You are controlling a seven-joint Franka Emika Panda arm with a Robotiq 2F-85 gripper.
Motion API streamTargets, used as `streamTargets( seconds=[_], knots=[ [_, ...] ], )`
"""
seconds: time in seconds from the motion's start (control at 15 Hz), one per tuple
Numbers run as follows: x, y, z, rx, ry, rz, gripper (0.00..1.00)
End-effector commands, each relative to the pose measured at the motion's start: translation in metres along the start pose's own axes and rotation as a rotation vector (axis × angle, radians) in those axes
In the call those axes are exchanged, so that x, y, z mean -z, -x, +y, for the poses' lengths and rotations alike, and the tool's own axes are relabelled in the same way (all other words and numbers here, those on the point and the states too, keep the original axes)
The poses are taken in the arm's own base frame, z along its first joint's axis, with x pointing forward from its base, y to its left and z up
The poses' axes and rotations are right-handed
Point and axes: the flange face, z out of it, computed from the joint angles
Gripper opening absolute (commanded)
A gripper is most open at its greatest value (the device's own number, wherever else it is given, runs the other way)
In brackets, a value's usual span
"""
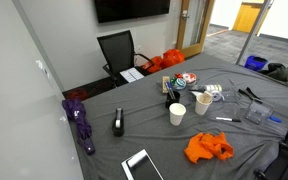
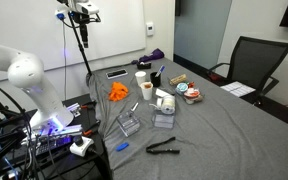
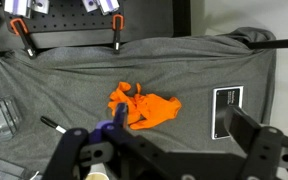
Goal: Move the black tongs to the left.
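Note:
The black tongs (image 2: 164, 147) lie flat on the grey cloth near a table edge, arms slightly apart; they also show as a thin dark shape in an exterior view (image 1: 249, 96). They are out of the wrist view. My gripper (image 3: 159, 148) is open and empty, held high above the table. Below it lie an orange cloth (image 3: 144, 105) and a black tablet with a white border (image 3: 227, 110). The white arm (image 2: 22, 72) stands at the table's end, away from the tongs.
On the table are a paper cup (image 1: 177, 113), a chunky black block (image 1: 118, 122), a white pen (image 1: 224, 119), clear plastic boxes (image 2: 130, 125), a folded purple umbrella (image 1: 79, 115) and a small blue item (image 2: 122, 147). A black chair (image 2: 246, 62) stands beside the table.

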Motion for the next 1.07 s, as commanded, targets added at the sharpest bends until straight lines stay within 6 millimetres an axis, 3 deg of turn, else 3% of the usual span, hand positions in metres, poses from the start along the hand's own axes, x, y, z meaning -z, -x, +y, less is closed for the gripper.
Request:
streamTargets(
  seconds=[0.0, 0.6, 1.0],
  knots=[
    [-0.001, -0.008, 0.015, 0.031, -0.016, -0.010, 1.00],
    [0.010, -0.056, 0.129, 0.031, -0.006, 0.036, 1.00],
    [0.003, -0.091, 0.171, -0.009, 0.048, 0.112, 1.00]
  ],
)
